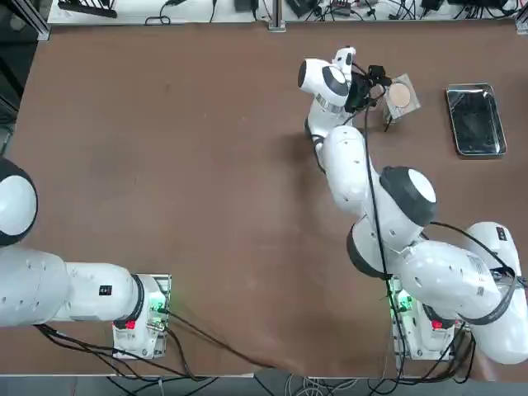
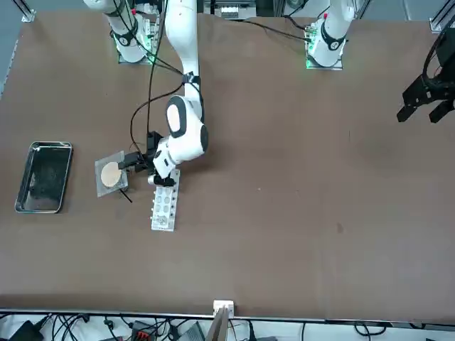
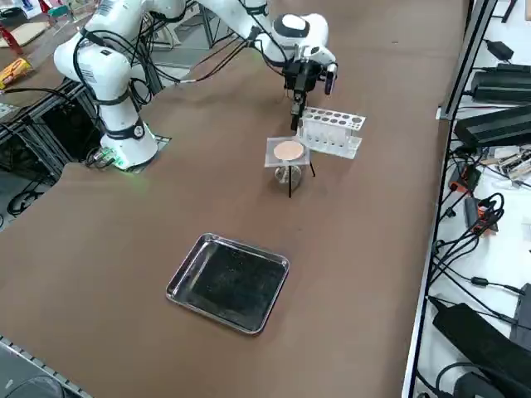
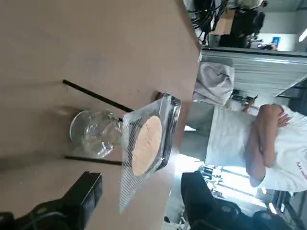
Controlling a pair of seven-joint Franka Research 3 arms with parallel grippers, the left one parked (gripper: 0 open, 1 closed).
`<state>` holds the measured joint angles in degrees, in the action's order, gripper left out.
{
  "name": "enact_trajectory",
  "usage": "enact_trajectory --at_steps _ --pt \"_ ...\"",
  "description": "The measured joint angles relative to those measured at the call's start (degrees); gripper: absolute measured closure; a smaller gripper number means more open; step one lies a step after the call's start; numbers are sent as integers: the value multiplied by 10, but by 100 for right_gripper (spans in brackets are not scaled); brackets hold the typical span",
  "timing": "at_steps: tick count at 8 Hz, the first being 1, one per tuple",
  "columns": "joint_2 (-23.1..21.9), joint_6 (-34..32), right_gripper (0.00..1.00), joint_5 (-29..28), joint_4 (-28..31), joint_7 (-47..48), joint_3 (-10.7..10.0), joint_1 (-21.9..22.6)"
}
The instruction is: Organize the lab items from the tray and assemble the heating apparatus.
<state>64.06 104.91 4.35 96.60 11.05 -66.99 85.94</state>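
Your desk (image 1: 165, 165) is the largest item: a broad brown surface, bare over most of its width, so you have ample open room on every side of the work. Next, the right arm reaches out across it, its pincer (image 2: 139, 162) hanging just beside the assembled heater with the jaws spread wide and nothing between them. The metal tray (image 3: 229, 282) sits well apart from the rest, nearer the desk's right edge, its dark bottom showing no items left in it. The white holed rack (image 3: 332, 133) lies just beside the heater; whether it holds the thin tube cannot be told. The heater itself stands together: a square mesh (image 4: 144, 158) with a round tan disc (image 3: 288, 150) at its middle rests on the black wire stand (image 4: 96, 98), with the small glass burner (image 4: 93, 133) under it, where a flame would meet the disc. Judged from this, assembly looks about finished. Mind the stand's thin legs and the rack close by when you move the pincer.
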Motion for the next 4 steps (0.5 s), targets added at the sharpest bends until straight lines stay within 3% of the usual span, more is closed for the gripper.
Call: enact_trajectory --at_steps 4 --pt "-10 -75 0 -115 -46 -187 -135 21"
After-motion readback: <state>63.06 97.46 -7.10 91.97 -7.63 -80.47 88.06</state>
